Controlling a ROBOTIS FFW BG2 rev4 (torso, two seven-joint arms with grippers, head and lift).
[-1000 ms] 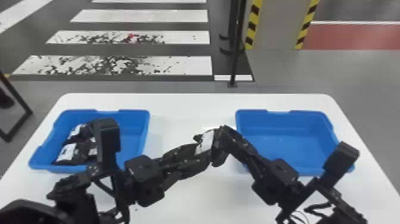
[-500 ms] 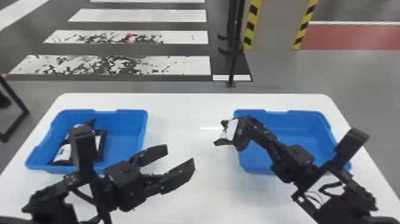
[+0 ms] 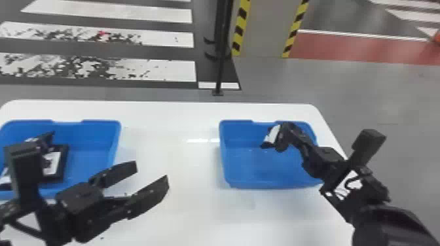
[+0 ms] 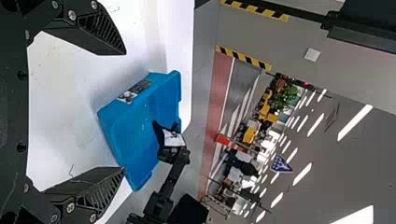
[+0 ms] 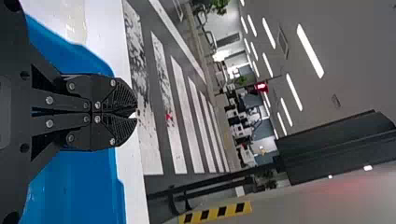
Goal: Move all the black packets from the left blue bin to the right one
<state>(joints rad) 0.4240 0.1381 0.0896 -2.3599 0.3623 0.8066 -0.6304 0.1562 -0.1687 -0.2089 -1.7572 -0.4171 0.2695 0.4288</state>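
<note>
Right end effector [image 3: 279, 136] hangs over the right blue bin [image 3: 236, 157], its two flat fingers clamped on a black packet [image 3: 271, 135] with a white face; the packet juts out from the fingertips toward the robot's left, tilted, above the far half of that bin; in the right wrist view the right end effector [image 5: 136, 115] has its fingertips nearly together, a sliver of white between them; the bin's blue wall lies beneath and to both sides of them.

Left end effector [image 3: 152, 170] stands with its fingers well apart and nothing between them, over the white worktop [image 3: 183, 212] between the two bins; the left wrist view shows the same wide gap at the left end effector [image 4: 124, 111], with the right blue bin beyond it, a label [image 4: 135, 91] on that bin's outer wall.

Left blue bin [image 3: 100, 122] sits to the left of the left end effector and farther from the robot; black packets with white faces lie in its left part, one [image 3: 56, 162] flat, another [image 3: 49, 139] tilted up behind it, partly hidden by the left arm; beyond both end effectors, past the worktop's far edge, a dark post [image 3: 221, 59] stands on the floor near a yellow-and-black striped edge [image 3: 241, 27].
</note>
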